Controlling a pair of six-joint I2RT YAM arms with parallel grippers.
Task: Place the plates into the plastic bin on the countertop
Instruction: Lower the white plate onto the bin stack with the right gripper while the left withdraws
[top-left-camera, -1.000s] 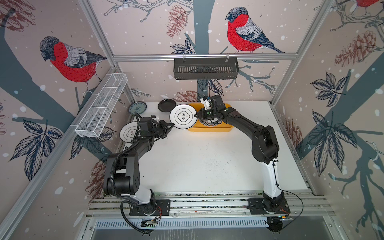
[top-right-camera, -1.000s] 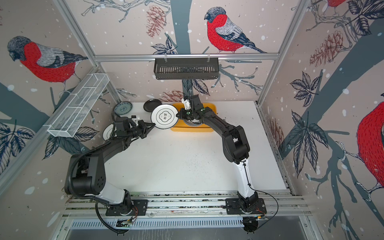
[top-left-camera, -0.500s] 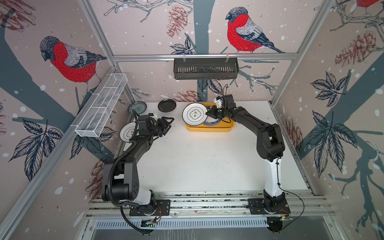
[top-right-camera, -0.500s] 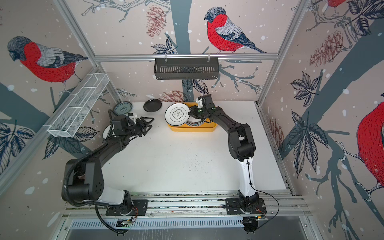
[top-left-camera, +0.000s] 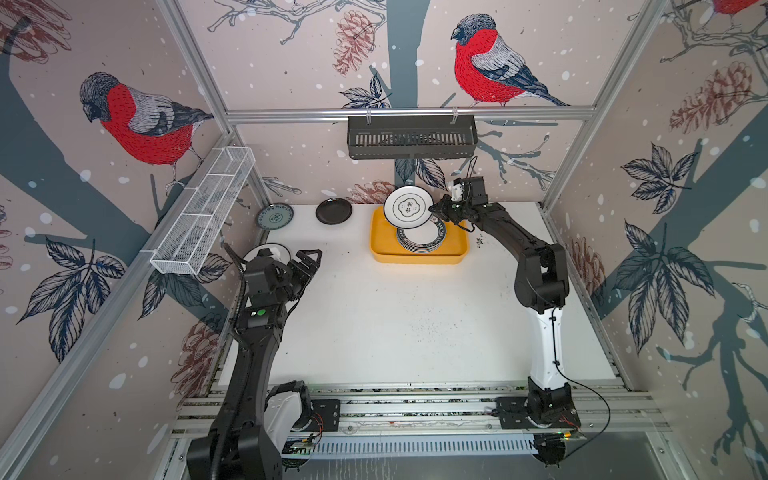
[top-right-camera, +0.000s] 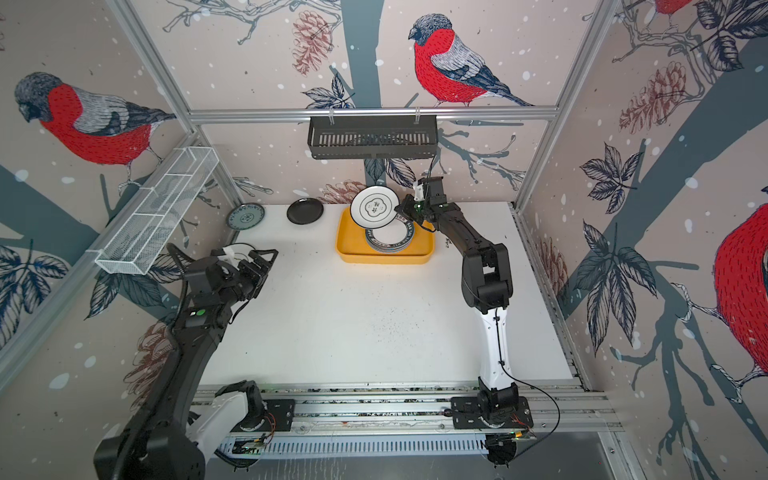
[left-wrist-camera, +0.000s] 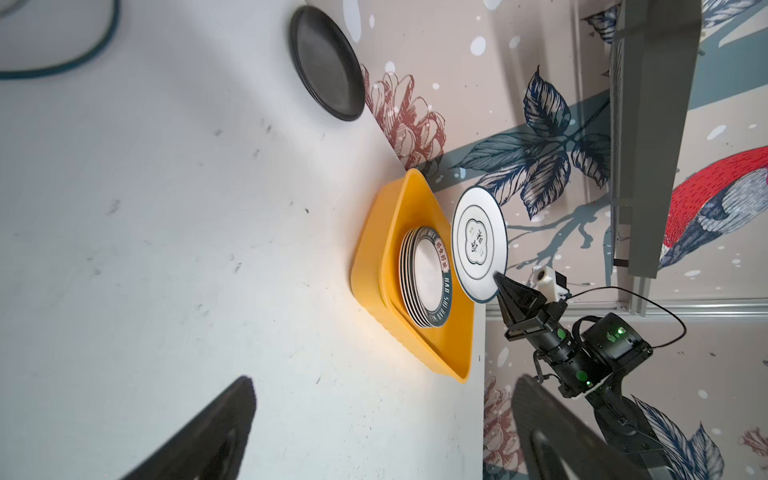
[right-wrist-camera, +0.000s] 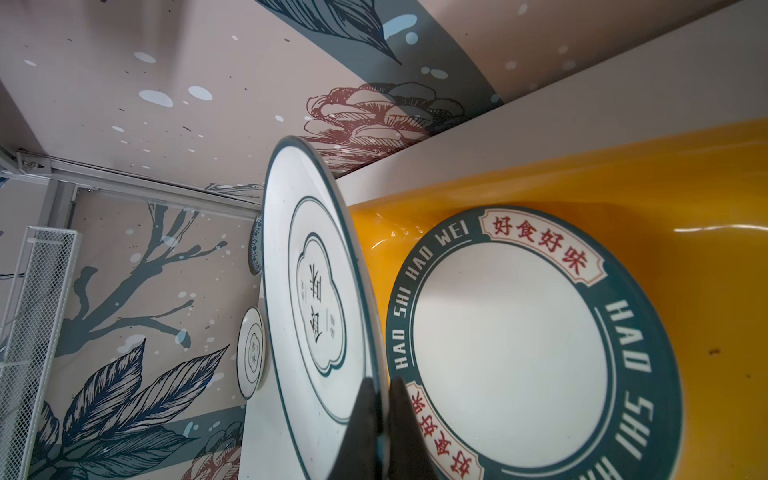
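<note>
Now the right gripper (top-left-camera: 435, 208) is clamped on the rim of a white plate with black characters (top-left-camera: 406, 206). In both top views the plate sits just above centre, over the upper left corner of the yellow bin (top-left-camera: 415, 258) and above the stack of lettered plates (top-left-camera: 420, 244) inside it. To do this well, level the plate, centre it over the stack, lower it close, then let go. Being round, the plate has no long axis; it hangs tilted, printed face turned up towards the overhead camera. The left gripper (top-left-camera: 309, 261), jaws apart and empty, hangs at centre left.
</note>
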